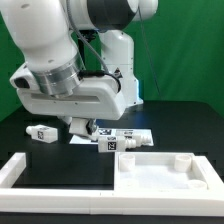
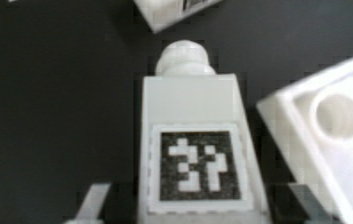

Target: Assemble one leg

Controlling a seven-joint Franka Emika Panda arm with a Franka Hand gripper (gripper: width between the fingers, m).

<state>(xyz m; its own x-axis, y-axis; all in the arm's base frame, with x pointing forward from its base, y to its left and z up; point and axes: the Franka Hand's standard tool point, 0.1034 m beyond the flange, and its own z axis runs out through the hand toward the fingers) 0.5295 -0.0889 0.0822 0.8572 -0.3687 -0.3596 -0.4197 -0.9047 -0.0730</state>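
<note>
One leg [image 2: 194, 130] is held above the worktop [image 2: 48, 100], lengthwise between our closed jaws, round end pointing away.

White tray-like panel [image 1: 160, 178] on black table [image 1: 190, 125]; white L-shaped rail [image 1: 18, 168] beside it; green backdrop [image 1: 190, 60] behind.

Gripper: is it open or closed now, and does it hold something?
Gripper: closed; its fingers stand on either side of the leg, holding it.
</note>
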